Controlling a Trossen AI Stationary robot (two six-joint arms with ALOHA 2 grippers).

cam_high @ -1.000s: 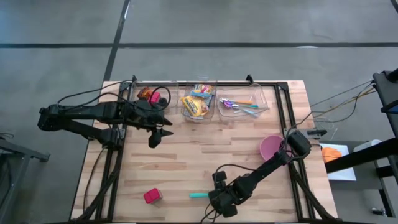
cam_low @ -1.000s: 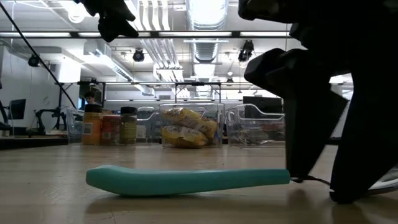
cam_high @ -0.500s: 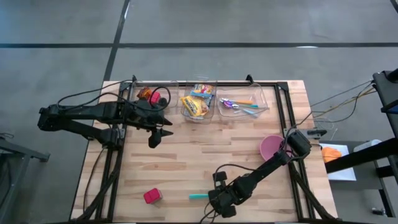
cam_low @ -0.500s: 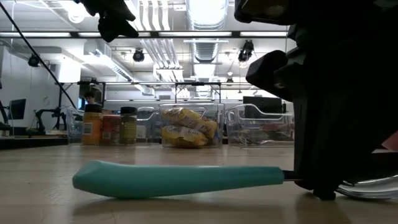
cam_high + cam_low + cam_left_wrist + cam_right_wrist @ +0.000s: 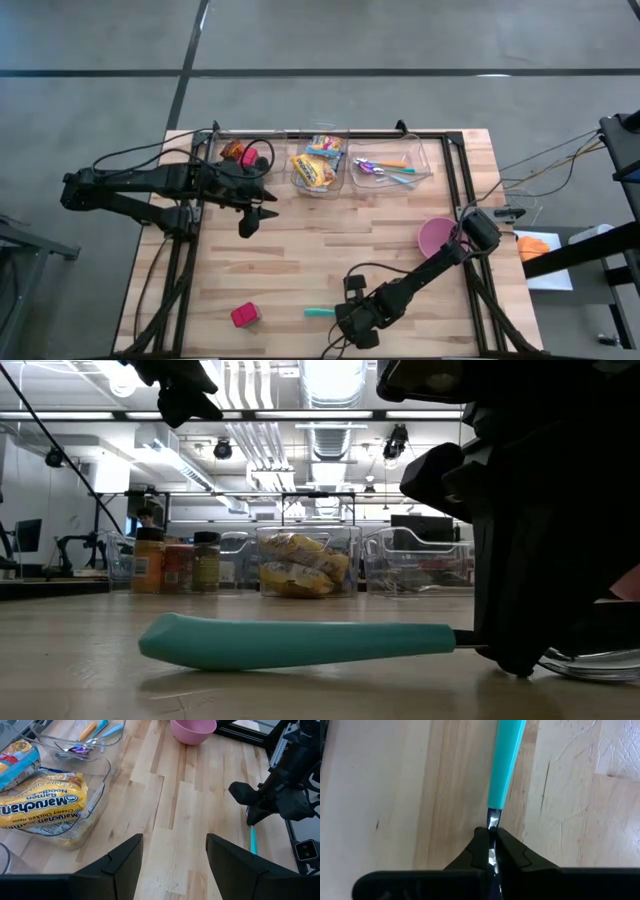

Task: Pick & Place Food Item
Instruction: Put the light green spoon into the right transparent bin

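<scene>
Wooden table [image 5: 300,260]; bins [image 5: 318,165], pink bowl [image 5: 435,236], teal utensil [image 5: 319,313]

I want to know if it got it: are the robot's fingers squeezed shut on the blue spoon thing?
Shut. The right gripper pinches the teal-handled utensil by its metal neck.

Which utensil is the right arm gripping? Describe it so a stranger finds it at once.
Start at the wooden table and go to its near edge, right of the pink block. There the right tool is shut on the metal neck of a teal-handled utensil lying flat. It is the only utensil outside the clear bins.
</scene>
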